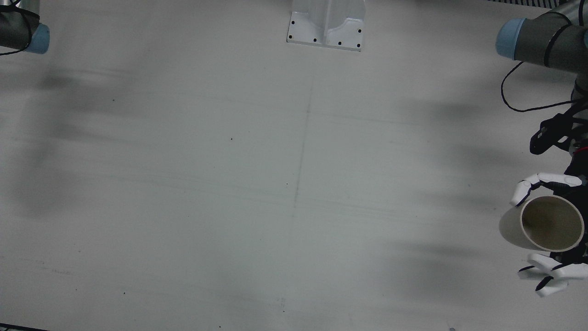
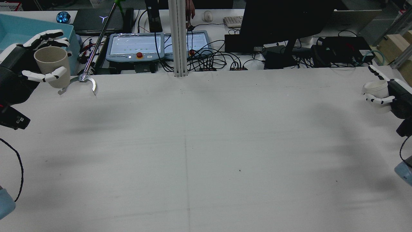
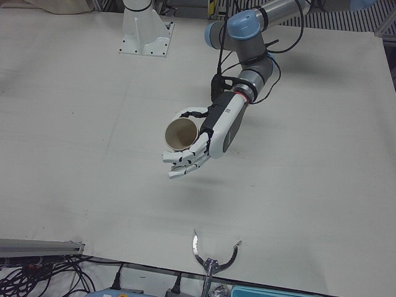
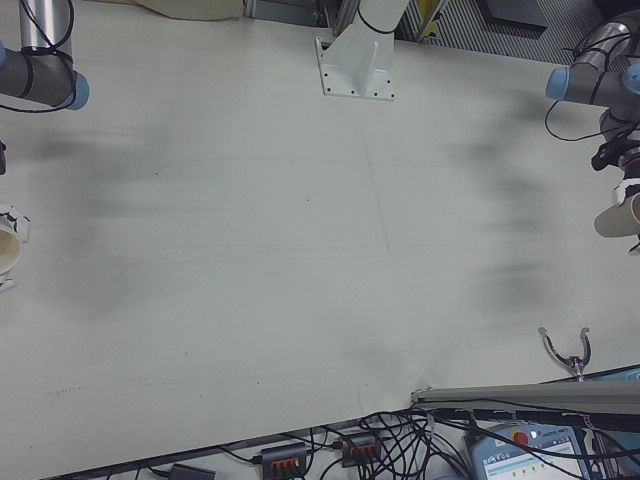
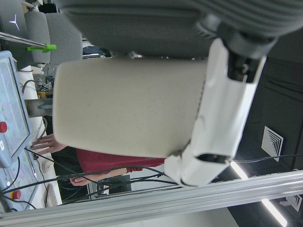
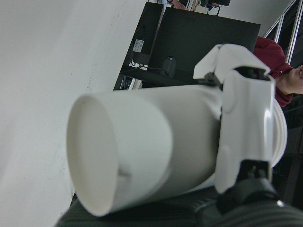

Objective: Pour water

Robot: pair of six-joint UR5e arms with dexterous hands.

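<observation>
- Left hand view: beige cup (image 5: 128, 109) pressed close to the lens, fills about a quarter of the frame; left hand (image 5: 222, 109) clasped across its wall, one white finger (image 5: 215, 142) over the side. Contents not visible.
- Right hand view: white cup (image 6: 142, 156), base toward the lens, gripped by right hand (image 6: 241, 137). Fill level impossible to tell; slip likely if the grip loosens during a tilt.
- Front view: beige cup (image 1: 546, 224) held at the frame's right edge, mouth facing up, interior looks dry. Table (image 1: 275, 184) bare beneath.
- Rear view: left hand (image 2: 38, 61) and beige cup (image 2: 53, 66) raised at far left; right hand (image 2: 386, 93) and white cup (image 2: 375, 91) at far right, well apart. Risk: long travel to meet, sloshing on the way, mouths misaligned, spill onto the table.
- Left-front view: cup mouth (image 3: 180, 133) open toward the camera, held clear of the table. Metal claw tool (image 3: 213, 260) near the table edge, possible snag for a low sweep.
- Right-front view: both cups barely inside the frame edges.
</observation>
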